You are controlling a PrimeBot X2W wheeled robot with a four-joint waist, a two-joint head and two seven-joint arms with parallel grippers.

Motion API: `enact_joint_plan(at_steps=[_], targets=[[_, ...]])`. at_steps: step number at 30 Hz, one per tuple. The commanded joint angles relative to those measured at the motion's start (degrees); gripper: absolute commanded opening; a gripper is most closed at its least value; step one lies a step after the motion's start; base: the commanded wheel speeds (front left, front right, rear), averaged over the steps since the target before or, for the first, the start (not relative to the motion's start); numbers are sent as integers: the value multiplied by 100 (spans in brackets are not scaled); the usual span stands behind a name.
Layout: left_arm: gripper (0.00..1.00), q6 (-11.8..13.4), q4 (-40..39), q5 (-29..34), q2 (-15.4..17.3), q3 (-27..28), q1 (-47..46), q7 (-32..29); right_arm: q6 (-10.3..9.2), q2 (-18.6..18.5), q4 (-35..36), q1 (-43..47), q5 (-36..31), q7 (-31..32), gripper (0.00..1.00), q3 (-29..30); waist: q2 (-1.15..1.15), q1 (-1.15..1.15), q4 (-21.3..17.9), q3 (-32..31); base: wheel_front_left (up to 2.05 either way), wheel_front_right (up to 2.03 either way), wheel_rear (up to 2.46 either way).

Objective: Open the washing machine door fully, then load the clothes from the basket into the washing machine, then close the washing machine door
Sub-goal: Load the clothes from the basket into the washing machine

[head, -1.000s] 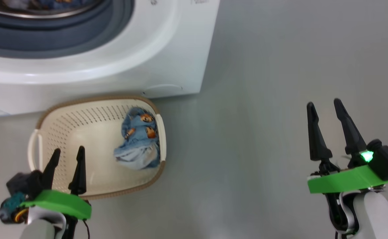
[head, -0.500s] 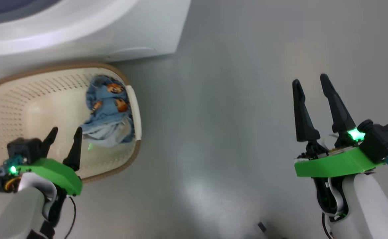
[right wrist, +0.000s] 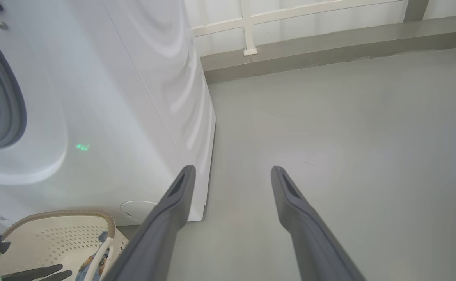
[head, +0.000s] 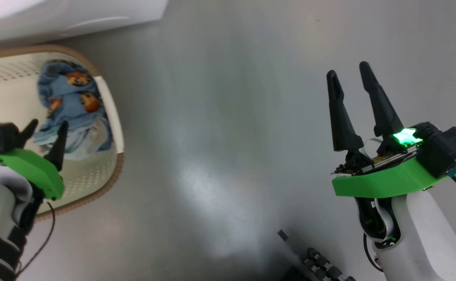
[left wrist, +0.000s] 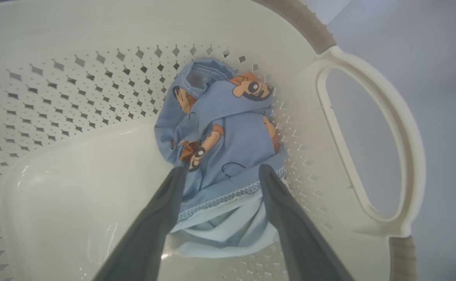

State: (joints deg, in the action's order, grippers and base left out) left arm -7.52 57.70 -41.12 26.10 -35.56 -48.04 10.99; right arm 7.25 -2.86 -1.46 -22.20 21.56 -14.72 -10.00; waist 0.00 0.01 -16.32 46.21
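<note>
The clothes [left wrist: 228,132] lie bunched in the basket [head: 118,171], against its side wall by the white handle. The basket stands on the floor [head: 220,117], near the washer [right wrist: 134,97] front.

The left gripper [left wrist: 223,171] hangs inside the basket with its jaws released and nothing in them. In the left wrist view the blue fabric sits between the two fingers and just past their tips, its stitched hem crossing the gap. I cannot tell whether the tips touch the cloth.

The right gripper [head: 348,72] is also spread and empty, over bare floor, well apart from the basket.
</note>
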Motion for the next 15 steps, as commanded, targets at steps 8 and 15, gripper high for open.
enact_joint_plan(at_steps=[8,15], targets=[[100,3,-153,-770,620,-546,-345,-359,24,-2,204,82,191,-28,100,-240,0,-1,-498,476,0,0,0],[100,3,-198,-1261,879,-1085,-622,-556,24,-2,284,89,258,-28,100,-298,0,-1,-631,614,0,0,0]])
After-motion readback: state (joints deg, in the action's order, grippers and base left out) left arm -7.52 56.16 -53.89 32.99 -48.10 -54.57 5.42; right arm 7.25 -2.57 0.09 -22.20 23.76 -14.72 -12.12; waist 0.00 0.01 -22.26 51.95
